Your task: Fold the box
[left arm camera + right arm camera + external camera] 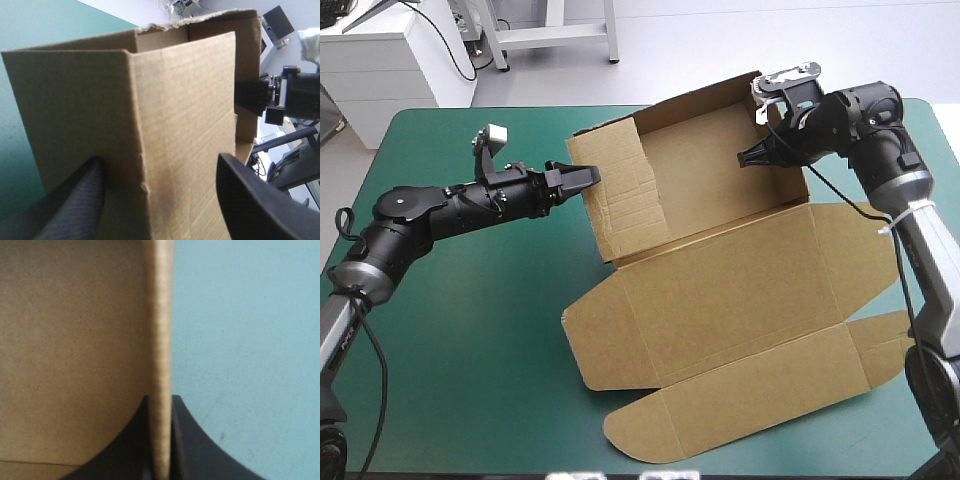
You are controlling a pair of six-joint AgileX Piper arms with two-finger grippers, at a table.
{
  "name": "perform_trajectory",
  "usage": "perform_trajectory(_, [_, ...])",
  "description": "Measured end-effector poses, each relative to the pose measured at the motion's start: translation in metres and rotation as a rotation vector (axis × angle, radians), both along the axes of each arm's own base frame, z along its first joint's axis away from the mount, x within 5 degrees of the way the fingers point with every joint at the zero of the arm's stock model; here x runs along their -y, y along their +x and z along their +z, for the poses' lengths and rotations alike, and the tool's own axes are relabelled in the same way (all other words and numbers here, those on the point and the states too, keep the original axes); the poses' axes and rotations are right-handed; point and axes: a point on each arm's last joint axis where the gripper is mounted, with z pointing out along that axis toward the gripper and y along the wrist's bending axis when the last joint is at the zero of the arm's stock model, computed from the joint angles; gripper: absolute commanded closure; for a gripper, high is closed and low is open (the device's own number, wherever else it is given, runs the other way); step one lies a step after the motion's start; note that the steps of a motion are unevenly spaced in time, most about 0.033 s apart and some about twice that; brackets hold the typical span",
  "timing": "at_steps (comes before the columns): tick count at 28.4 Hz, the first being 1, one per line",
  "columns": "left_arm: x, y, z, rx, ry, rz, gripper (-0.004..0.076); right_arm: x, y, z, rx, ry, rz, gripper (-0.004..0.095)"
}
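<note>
Teal-green table [470, 330] all the way across, and the brown box [720, 290] sat right of centre on it, half raised. Its walls stood up on the far side, and its lid [740, 400] lay flat, spread toward the near edge.

The left arm reached in low from the left, stretched almost level over the cover. The left gripper [582, 177] was right at the box's left wall [620, 190]. Its black fingers [75, 200] stood well apart, one on each side of that upright board, with nothing clamped.

Over on the right, the arm reached up from the near right corner, wrist turned inward. The right gripper [750, 158] was on the box's right-hand wall [790, 185]. Those fingers [195, 440] were all but closed, the edge of the board pinched between them, with cardboard on one side and bare cover on the other.
</note>
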Motion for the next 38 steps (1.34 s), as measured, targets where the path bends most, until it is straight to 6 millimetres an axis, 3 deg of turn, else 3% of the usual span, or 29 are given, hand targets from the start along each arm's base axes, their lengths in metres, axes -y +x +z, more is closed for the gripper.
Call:
perform_trajectory(5, [0.000,-0.001,-0.002,-0.031,0.008,-0.004,0.0276,-0.005,-0.004,0.018,0.064,-0.012,0.012,0.0917])
perform_trajectory(12, [0.003,-0.004,0.001,-0.045,-0.046,-0.038,0.0286,-0.005,-0.005,0.020,0.073,-0.007,0.010,0.0917])
perform_trajectory(20, [0.017,-0.007,-0.008,-0.082,0.075,-0.017,0.0283,-0.009,-0.006,0.020,0.075,-0.014,0.003,0.0917])
perform_trajectory(26, [0.034,-0.013,-0.012,-0.072,0.221,0.010,0.0283,-0.023,-0.011,0.021,0.100,-0.088,0.009,0.0917])
perform_trajectory(38, [0.041,-0.009,0.012,0.044,0.213,0.181,0.0283,-0.040,-0.020,0.027,0.154,-0.155,-0.026,0.0917])
